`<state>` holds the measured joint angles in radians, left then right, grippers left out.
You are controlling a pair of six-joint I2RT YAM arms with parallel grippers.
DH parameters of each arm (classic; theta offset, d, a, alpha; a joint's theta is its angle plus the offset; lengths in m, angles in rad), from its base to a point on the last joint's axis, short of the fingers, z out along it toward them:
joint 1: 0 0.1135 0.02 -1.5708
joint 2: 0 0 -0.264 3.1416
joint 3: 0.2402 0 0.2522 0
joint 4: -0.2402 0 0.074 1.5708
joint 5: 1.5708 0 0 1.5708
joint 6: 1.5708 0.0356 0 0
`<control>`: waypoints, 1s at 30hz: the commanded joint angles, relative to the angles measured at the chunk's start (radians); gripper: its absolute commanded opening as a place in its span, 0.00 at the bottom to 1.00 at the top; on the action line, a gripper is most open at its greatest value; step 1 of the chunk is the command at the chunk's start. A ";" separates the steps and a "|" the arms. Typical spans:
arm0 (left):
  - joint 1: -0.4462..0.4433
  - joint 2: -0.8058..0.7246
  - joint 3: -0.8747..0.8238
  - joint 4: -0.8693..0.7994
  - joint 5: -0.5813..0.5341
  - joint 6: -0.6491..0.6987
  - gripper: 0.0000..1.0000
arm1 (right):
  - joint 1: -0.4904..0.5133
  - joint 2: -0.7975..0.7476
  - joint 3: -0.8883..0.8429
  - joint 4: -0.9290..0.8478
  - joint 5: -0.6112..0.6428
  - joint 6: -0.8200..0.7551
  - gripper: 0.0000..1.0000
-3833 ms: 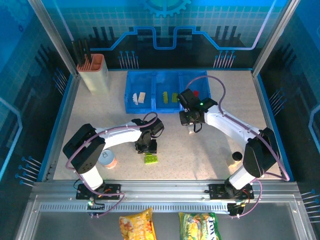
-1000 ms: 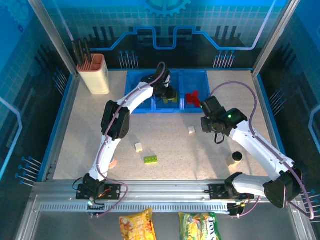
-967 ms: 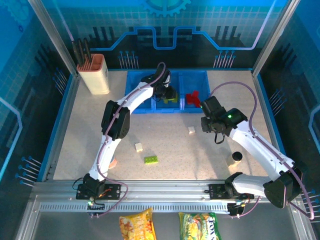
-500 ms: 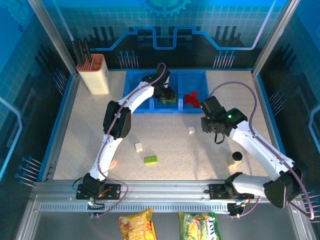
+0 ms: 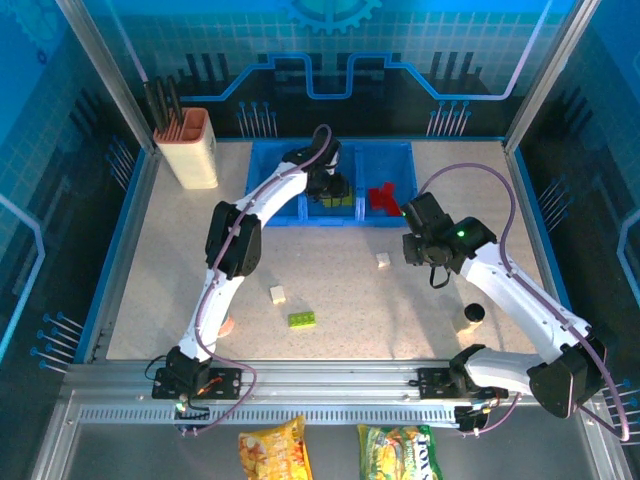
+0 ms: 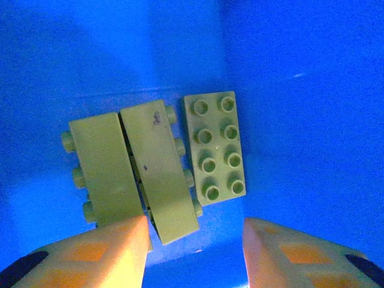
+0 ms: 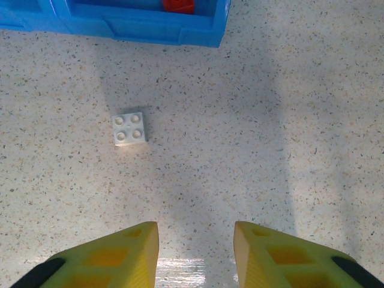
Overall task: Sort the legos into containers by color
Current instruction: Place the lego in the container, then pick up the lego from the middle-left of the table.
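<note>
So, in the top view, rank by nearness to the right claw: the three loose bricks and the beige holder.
1. White brick, just left of the right claw.
2. Green brick, cream brick, mid-table: too close to call.
3. Beige holder, far-left corner.

Left end effector [image 6: 195, 235], right end effector [image 7: 196, 240], parted (both)

green snack packet [image 5: 398, 450] lettered "TOY'S", yellow packet [image 5: 272, 452] print too small to read

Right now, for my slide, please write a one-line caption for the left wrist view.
Left gripper hovers open above three lime green legos lying in a blue bin.
</note>
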<state>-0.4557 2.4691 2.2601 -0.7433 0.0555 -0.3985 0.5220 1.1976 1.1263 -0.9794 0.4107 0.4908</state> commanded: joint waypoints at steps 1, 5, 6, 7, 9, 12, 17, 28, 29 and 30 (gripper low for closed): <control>-0.010 -0.103 0.017 -0.037 -0.014 0.029 0.46 | -0.013 -0.010 -0.002 -0.013 -0.008 0.011 0.39; -0.021 -0.152 -0.010 -0.050 -0.008 0.031 0.45 | -0.013 0.009 -0.005 0.003 -0.025 0.009 0.39; -0.024 -0.165 -0.017 -0.058 -0.009 0.032 0.45 | -0.013 0.012 -0.006 0.009 -0.028 0.009 0.38; -0.025 -0.176 -0.025 -0.065 -0.012 0.031 0.45 | -0.014 0.014 -0.006 0.014 -0.032 0.009 0.39; -0.025 -0.208 -0.050 -0.076 -0.012 0.028 0.45 | -0.013 0.024 -0.009 0.026 -0.042 0.007 0.39; -0.027 -0.267 -0.117 -0.076 -0.020 0.023 0.45 | -0.013 0.038 -0.011 0.040 -0.053 0.006 0.39; -0.026 -0.385 -0.277 -0.061 -0.036 0.011 0.45 | -0.014 0.068 -0.012 0.066 -0.077 0.003 0.39; -0.028 -0.688 -0.718 -0.015 -0.075 -0.060 0.45 | -0.010 0.132 -0.002 0.105 -0.116 -0.009 0.38; -0.028 -0.714 -0.755 -0.015 -0.082 -0.068 0.45 | -0.010 0.136 -0.002 0.107 -0.118 -0.011 0.38; -0.028 -0.741 -0.791 -0.015 -0.089 -0.076 0.45 | -0.009 0.142 -0.002 0.109 -0.120 -0.012 0.38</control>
<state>-0.4801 1.8042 1.5330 -0.7658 -0.0013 -0.4362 0.5213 1.3254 1.1255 -0.8848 0.3084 0.4896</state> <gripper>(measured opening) 0.451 0.385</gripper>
